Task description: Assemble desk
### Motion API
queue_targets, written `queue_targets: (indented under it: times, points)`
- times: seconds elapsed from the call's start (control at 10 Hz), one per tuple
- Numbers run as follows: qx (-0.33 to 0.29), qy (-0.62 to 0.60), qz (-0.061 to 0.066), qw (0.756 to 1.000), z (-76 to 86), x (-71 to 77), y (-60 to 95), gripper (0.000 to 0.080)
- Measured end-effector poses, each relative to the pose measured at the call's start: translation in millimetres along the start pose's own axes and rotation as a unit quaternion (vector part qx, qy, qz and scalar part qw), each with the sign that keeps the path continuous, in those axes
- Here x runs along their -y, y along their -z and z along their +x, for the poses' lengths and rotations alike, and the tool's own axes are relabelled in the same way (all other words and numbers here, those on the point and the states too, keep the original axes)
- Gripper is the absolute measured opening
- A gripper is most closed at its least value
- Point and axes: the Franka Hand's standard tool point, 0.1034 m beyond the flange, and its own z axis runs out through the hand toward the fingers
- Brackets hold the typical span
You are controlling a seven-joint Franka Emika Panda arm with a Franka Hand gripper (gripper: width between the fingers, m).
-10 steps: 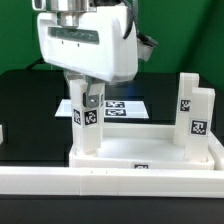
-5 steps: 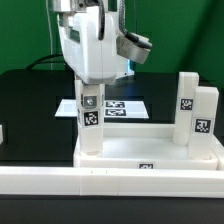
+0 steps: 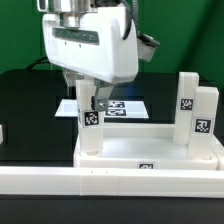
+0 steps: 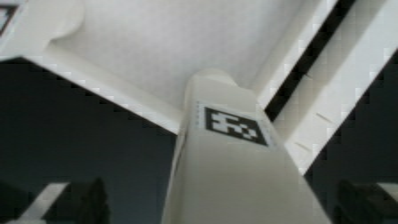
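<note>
The white tabletop lies upside down with its rim up, just behind the front rail. One white tagged leg stands upright in its corner socket on the exterior view's left. Two more legs stand at the right corners. My gripper hangs straight over the left leg with its fingers down either side of the leg's top. In the wrist view the leg runs between the dark fingers, with a gap on each side. The gripper is open.
The marker board lies flat on the black table behind the tabletop. A long white border rail runs along the front. A small white piece shows at the left edge. A green backdrop stands behind.
My hand has turned about its vertical axis and back, showing its narrow side half a second ago and its broad face now. The left leg stays upright in its socket.
</note>
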Motion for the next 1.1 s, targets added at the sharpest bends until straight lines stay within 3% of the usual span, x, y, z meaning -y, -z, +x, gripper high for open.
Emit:
queue_targets:
  times: [0.5,0.9,1.1]
  points:
    - [-0.003,0.246,-0.002,0.969,-1.3,3.4,1.9,0.0649]
    - [-0.003,0.408,-0.003,0.913,-1.4,4.1,3.1,0.0649]
    - [-0.005,0.476,-0.014,0.879,-1.0,3.3,3.3,0.0649]
